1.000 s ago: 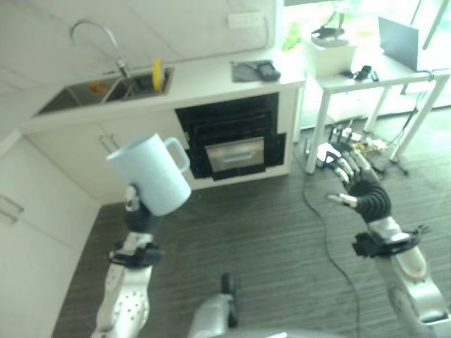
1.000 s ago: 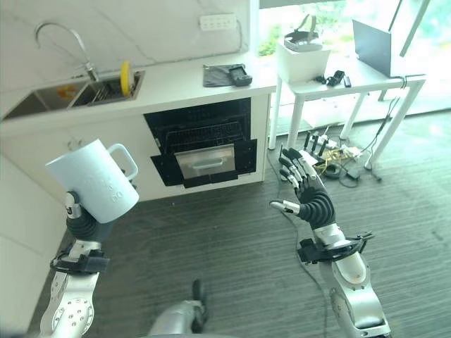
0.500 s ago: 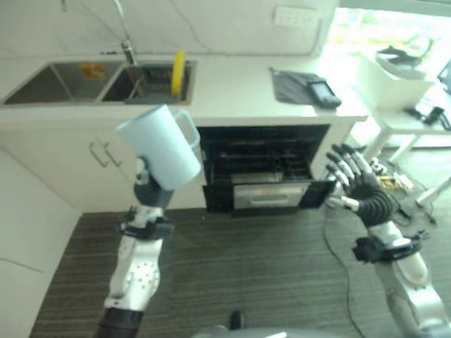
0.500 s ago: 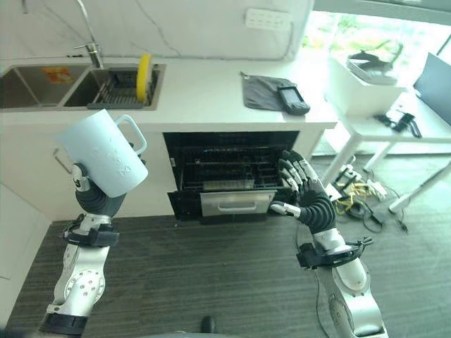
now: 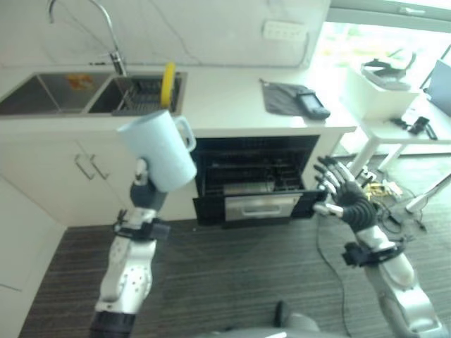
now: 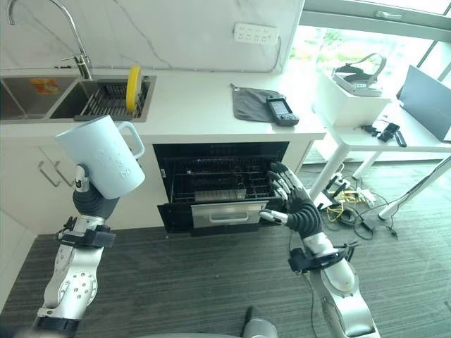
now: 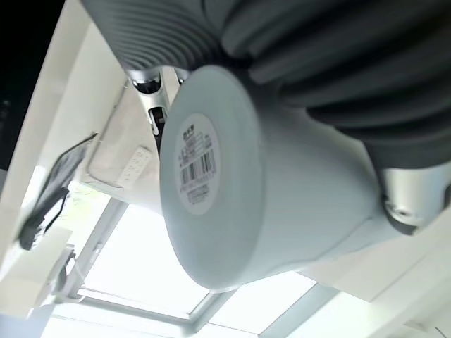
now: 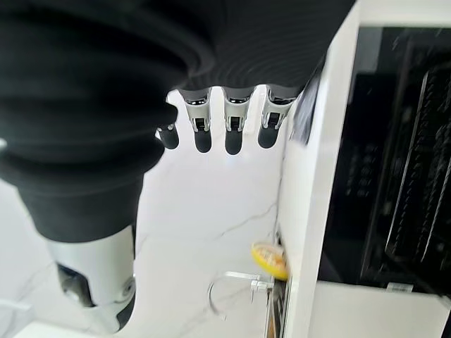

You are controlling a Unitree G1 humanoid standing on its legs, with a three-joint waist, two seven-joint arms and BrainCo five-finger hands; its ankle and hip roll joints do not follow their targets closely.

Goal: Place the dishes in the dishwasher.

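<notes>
Mug, pale blue and large, rides high in the left hand, whose fingers are wrapped round its lower body, as the left wrist view shows with the labelled base turned toward that camera. The mug is tipped, its long axis leaning up and to the robot's left, its handle pointing toward the dishwasher side. The dishwasher stands under the worktop, ahead and to the right of the mug and lower than it, with its dark cavity open, the wire rack showing inside and a steel-fronted drawer panel pulled forward below. So the coming move, as I judge it, is a carry rightward, forward and down into the rack, and the left hand is the one that has the load. The right hand hovers with straight, spread fingers, holding nothing, just in front of the right end of the opening; it is the nearer hand to the rack and could crowd the approach or steady the drawer. Nothing else lies between mug and rack. On the worktop above sit a grey cloth with a dark handset on it, and to the left a sink with a tap and a yellow plate upright in a drainer. A white side table stands well apart at right.
</notes>
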